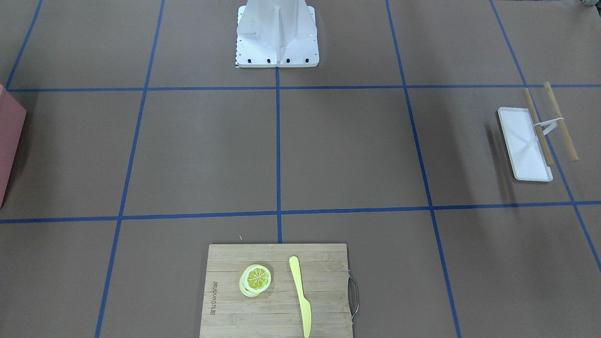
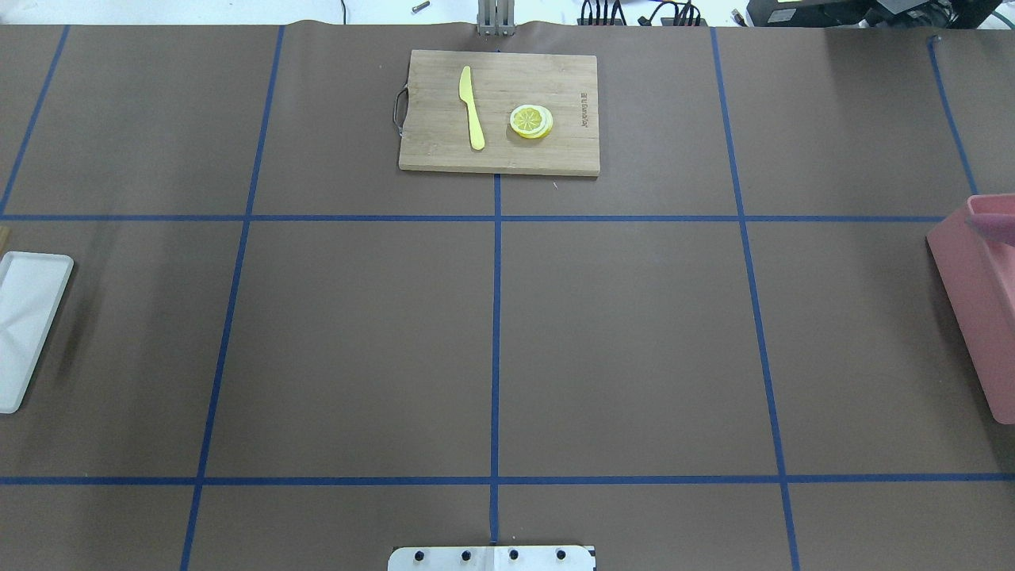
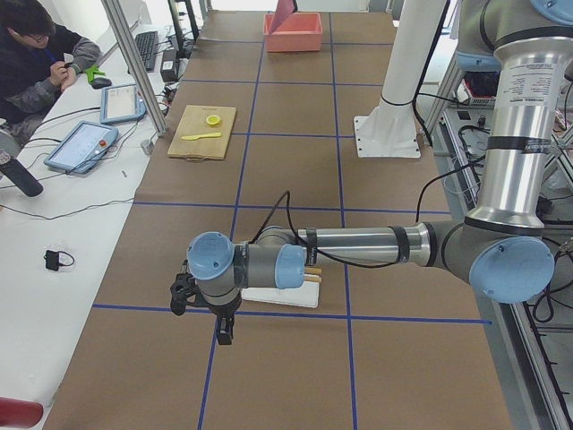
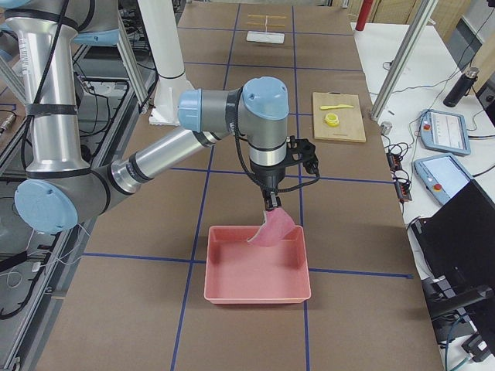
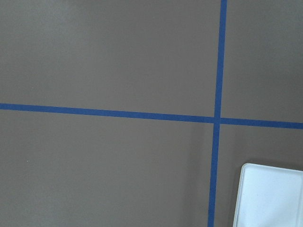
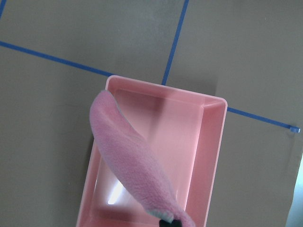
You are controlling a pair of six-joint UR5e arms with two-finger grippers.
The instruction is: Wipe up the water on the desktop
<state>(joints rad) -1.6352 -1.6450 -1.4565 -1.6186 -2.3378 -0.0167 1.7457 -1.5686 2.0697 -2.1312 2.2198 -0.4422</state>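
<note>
The desktop surface (image 2: 618, 349), brown and crossed by blue tape lines, runs across the whole workspace. No puddle or wet sheen can be made out on it in any view, so I cannot tell where the water is.

The right end effector (image 4: 271, 202) is clamped on a pink cloth (image 6: 132, 165), pinching one end so that the rest hangs limp. The cloth dangles over the near corner of the pink bin (image 4: 257, 297), which stands at the robot's right end of the surface. The left end effector (image 3: 224, 336) points down near the white tray (image 1: 523, 155) at the opposite end. Only the side camera shows it, so I cannot tell whether its fingers are apart or together.

The step in hand looks like putting the wiping cloth away in the pink bin. The next move calls for releasing the cloth over the bin. There it must drop inside and be left.

By count there are:
- one cloth, one bin and one tray
- two wooden sticks (image 1: 558, 119) by the tray
- one bamboo cutting board (image 1: 277, 314)
- one yellow knife (image 1: 300, 295)
- one small stack of lemon slices (image 1: 257, 278), the number in it unclear
</note>
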